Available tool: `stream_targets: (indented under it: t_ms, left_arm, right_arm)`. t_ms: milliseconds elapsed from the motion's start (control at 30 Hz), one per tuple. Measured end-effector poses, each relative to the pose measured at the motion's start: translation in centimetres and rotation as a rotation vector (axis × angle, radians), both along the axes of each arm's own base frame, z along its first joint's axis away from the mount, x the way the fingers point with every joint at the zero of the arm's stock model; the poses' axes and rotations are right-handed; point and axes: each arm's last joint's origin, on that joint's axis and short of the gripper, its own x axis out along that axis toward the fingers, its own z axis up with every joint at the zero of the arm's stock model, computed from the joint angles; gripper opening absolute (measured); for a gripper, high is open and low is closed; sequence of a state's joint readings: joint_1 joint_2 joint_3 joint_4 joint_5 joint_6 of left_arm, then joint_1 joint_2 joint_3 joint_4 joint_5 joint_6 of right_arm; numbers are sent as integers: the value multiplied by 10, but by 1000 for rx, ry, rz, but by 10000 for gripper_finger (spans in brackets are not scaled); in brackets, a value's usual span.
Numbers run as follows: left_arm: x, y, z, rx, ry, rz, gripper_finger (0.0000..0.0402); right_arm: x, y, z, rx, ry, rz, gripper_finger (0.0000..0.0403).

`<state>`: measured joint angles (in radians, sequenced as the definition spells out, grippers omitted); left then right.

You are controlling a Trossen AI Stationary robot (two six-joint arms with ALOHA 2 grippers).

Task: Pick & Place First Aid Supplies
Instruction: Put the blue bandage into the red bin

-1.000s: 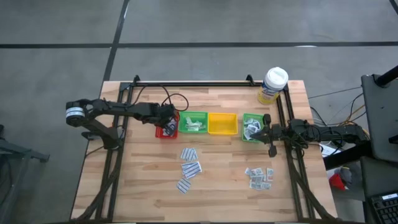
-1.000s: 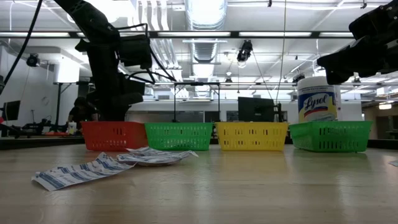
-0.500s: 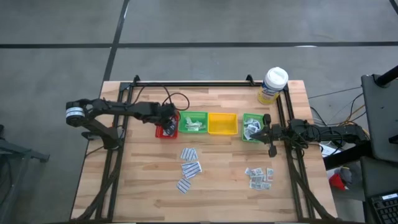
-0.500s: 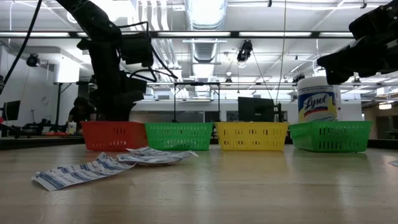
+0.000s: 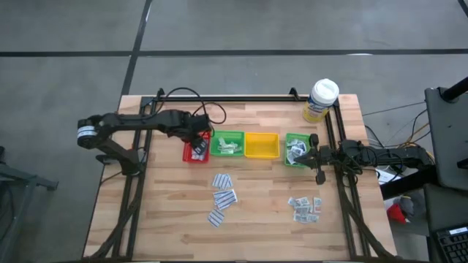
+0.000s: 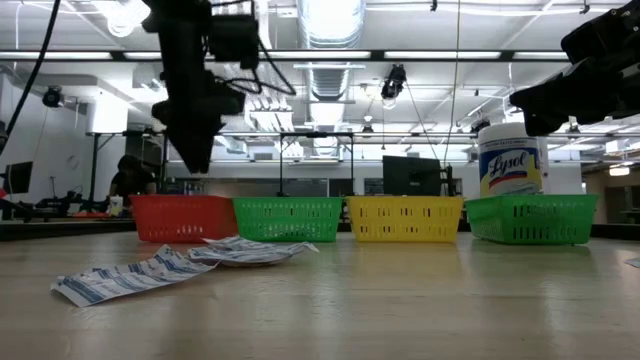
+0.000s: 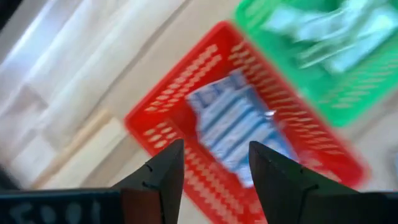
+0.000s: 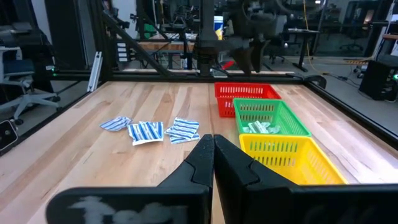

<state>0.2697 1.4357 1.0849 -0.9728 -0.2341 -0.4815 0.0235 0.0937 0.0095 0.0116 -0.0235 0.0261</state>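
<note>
Now the left hand [image 7: 211, 165], spread above the red tray [image 5: 194, 151], has dropped a strip [image 7: 239, 127]; next, strips [image 5: 223, 198] at 5 o'clock.

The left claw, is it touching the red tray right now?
Apart. The low view shows the left claw hanging above the red tray, with background visible between them.

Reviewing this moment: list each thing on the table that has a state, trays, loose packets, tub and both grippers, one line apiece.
left gripper: open, empty, above the red tray
red tray: holds a blue-striped packet
left green tray: holds pale sachets
yellow tray: looks empty
right green tray: holds packets
striped strips: loose on the table
small square packets: loose on the table
tub: upright, lid on
right gripper: shut, empty
</note>
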Motion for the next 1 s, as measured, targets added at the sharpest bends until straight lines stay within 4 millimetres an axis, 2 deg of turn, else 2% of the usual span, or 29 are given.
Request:
stream_targets:
  t_ms: [133, 267, 700, 1000]
  left_arm:
    - [9, -10, 13, -38, -71, -13, 172]
    - [14, -30, 15, -74, -100, -32, 172]
    - [17, -117, 15, -240, -185, 47, 172]
    - [27, -170, -1, -271, -229, -35, 172]
  right_arm:
    - [0, 0, 0, 0, 0, 0, 8]
    - [0, 0, 0, 0, 0, 1, 8]
    - [0, 0, 0, 0, 0, 0, 8]
    - [0, 0, 0, 0, 1, 0, 8]
